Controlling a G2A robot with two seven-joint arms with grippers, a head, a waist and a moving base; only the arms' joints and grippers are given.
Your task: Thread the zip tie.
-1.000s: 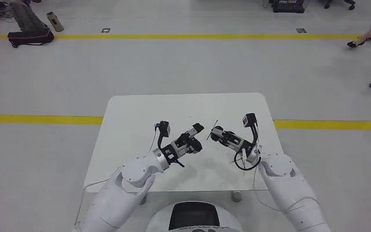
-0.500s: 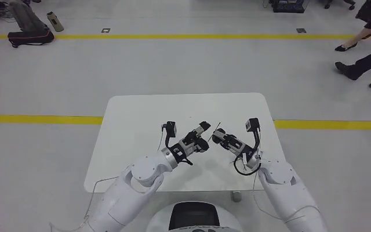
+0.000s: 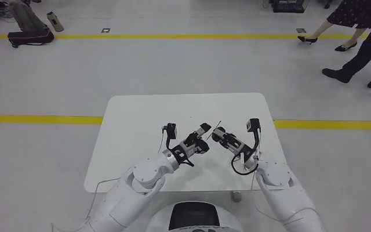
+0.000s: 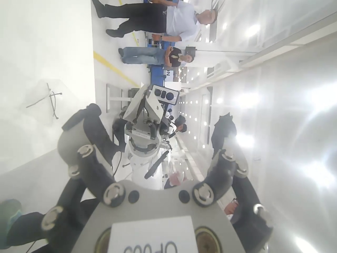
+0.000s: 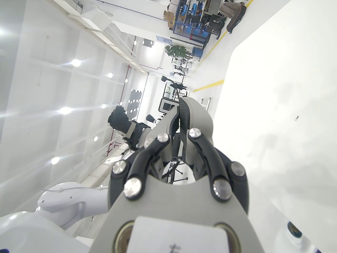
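The zip tie (image 5: 181,114) was a thin black strip, ribbed along its face. The right pincer (image 3: 215,133) held it clamped between both fingers, above the middle of the white table (image 3: 139,116). In the top view its long axis ran from that pincer away from the robot, leaning a little to the right. Its free end pointed toward the table's far edge. The left pincer (image 4: 158,114) stood just beside it on the left, fingers spread wide and holding nothing. In the left wrist view a few loose dark strips (image 4: 51,98) lay crossed on the table, well apart from both pincers.
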